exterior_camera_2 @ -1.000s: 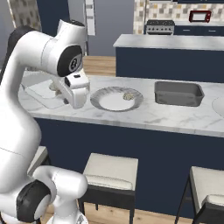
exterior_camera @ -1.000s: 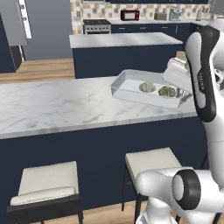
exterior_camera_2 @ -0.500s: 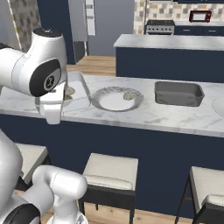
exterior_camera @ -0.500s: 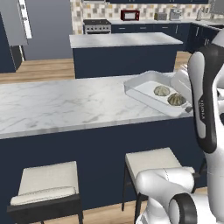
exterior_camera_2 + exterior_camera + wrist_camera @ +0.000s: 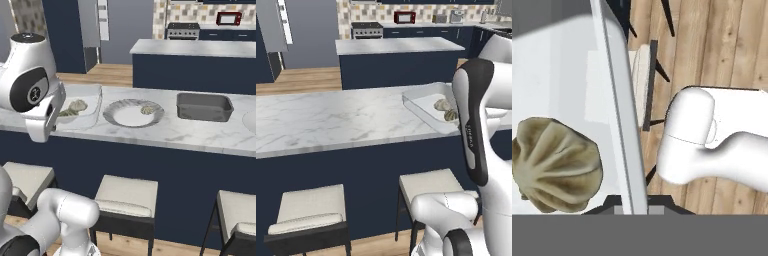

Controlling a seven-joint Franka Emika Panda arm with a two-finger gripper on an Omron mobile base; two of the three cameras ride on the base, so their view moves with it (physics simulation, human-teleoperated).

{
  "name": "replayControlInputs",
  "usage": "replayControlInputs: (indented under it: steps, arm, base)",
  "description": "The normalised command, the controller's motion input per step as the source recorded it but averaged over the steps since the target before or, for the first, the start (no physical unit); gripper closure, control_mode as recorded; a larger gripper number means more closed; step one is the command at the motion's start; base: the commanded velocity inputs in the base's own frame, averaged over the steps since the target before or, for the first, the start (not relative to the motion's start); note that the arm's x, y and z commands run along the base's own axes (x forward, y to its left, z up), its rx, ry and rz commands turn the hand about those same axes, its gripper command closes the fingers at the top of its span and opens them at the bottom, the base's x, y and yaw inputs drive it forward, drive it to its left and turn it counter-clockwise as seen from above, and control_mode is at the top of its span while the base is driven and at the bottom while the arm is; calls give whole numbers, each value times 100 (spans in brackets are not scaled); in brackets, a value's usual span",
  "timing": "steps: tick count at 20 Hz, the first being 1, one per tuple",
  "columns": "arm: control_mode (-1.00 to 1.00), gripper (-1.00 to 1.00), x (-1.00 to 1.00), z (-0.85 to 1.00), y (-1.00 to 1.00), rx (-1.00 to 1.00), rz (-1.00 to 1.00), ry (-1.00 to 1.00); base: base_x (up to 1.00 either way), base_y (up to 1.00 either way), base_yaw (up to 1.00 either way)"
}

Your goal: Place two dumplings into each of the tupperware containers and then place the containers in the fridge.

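Centre-right of left view: tupperware container (image 5: 426,102) holds 2 dumplings (image 5: 442,104), claw (image 5: 634,204) clenched on its wall, lifted; fridge (image 5: 306,35) run pending, 1 dumpling (image 5: 148,109) on plate (image 5: 125,119).

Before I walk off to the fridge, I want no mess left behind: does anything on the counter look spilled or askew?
Nothing stands out. Two dumplings lie inside the container, and one more sits on the plate.

Rendered scene, evenly and brightly lit — no glare is seen. Soft shadow is cast under the marble counter (image 5: 331,120). Hand view — slightly blurred, its upper left corner shaded grey.
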Motion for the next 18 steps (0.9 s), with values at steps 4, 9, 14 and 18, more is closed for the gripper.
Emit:
replayControlInputs:
  steps: [4, 9, 14, 18]
  arm:
    - [-100, 100, 0, -7, -5, 2, -20, 0]
    - [-100, 100, 0, -7, 0, 0, -11, 0]
    - [-100, 100, 0, -4, 2, 0, 0, 1]
    - [-100, 100, 0, -2, 2, 0, 0, 1]
  base:
    - [0, 0, 0]
    - [0, 0, 0]
    - [0, 0, 0]
    - [0, 0, 0]
